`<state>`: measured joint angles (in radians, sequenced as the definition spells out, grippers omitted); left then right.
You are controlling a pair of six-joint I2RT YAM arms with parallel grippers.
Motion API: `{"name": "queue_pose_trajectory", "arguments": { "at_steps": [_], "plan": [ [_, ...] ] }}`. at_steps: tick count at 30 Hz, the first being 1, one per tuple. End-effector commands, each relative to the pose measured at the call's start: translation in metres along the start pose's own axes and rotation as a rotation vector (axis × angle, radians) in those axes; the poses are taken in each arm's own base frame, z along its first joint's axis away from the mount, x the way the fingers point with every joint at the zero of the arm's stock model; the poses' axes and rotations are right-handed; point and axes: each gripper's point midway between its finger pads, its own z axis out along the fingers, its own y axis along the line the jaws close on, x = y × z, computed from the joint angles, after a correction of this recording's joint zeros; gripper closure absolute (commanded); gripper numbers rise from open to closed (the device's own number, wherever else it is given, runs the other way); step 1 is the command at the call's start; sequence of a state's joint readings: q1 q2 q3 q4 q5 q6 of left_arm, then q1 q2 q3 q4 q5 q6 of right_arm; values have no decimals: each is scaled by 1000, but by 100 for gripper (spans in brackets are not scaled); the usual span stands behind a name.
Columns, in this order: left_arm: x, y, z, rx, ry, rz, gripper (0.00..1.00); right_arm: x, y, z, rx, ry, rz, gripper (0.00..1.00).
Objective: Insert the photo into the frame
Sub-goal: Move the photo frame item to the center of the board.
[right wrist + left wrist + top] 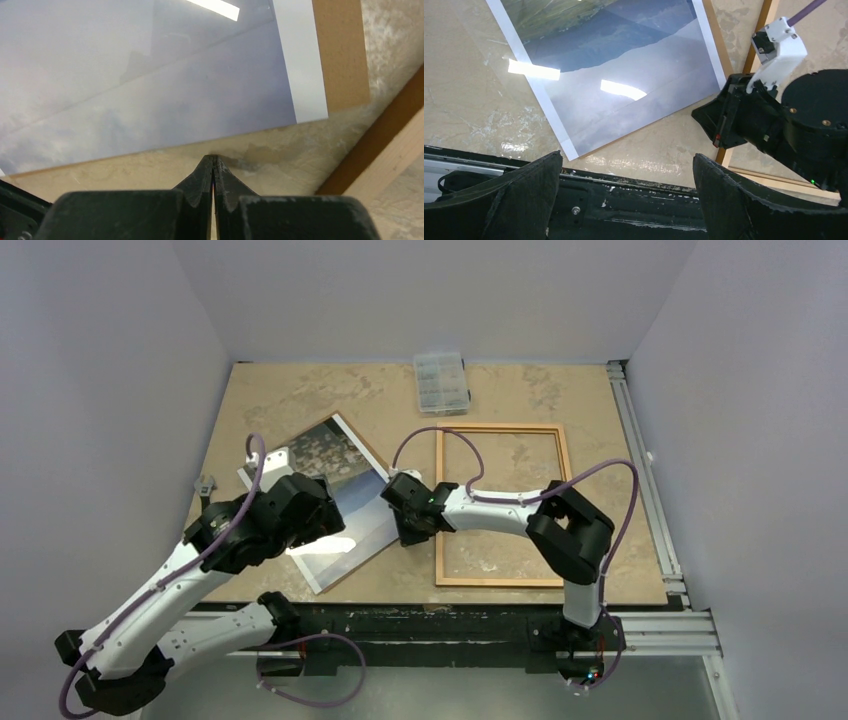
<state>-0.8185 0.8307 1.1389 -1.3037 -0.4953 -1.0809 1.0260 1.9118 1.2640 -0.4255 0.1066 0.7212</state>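
The left arm (160,590) is folded sharply at the elbow, with its forearm toward 1 o'clock, and its wrist is held above the near part of the photo (350,480). The left gripper (626,157) is seen with its fingers (531,185) spread wide apart and nothing between them, over the photo's near corner and the table's near edge. The right arm (520,515) is bent at the elbow and swung toward 9 o'clock across the frame (500,427). The right gripper (213,159) is aimed at the photo's edge with its fingers pressed together on nothing. Whether the tips touch the table (290,400) cannot be told.

The photo is laid face up and turned askew, left of the table's centre, at 9 o'clock from the frame. A mottled far part, a dark blue middle band and a pale near part are shown inside a white border, and glare is thrown off the glossy surface. It is laid upon a brown backing board (340,50), whose edge is left showing beside the border.

The frame is laid flat, with table showing through it.

One photo, one frame, one backing board and one clear compartment box (441,383) are counted, the box at the table's 12 o'clock edge.
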Motion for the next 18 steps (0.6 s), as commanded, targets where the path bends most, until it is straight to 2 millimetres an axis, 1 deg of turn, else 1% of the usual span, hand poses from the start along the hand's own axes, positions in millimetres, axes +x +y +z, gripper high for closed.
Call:
{"name": "queue_pose_trajectory", "arguments": {
  "at_steps": [1,2,3,6,9,12,14,18],
  "plan": [
    [0,-7,12,-33,8,33,0,6,1,-22,-59,6,-57,100],
    [3,-9,17,-36,20,41,0,4,3,-27,-77,-2,-59,98],
    [6,-12,22,-35,37,49,0,1,5,-32,-90,-12,-56,91],
    [15,-20,38,-27,71,52,0,-9,9,-43,-134,-35,-46,79],
    [28,-20,57,-27,126,49,0,-21,4,-48,-155,-53,-22,70],
    [43,-20,80,-4,186,23,0,-33,-4,-47,-178,-52,5,61],
    [55,-14,97,7,225,-5,0,-42,-9,-45,-192,-52,21,57],
    [78,9,127,3,288,-93,0,-60,-14,-37,-237,-46,52,50]
  ]
}}
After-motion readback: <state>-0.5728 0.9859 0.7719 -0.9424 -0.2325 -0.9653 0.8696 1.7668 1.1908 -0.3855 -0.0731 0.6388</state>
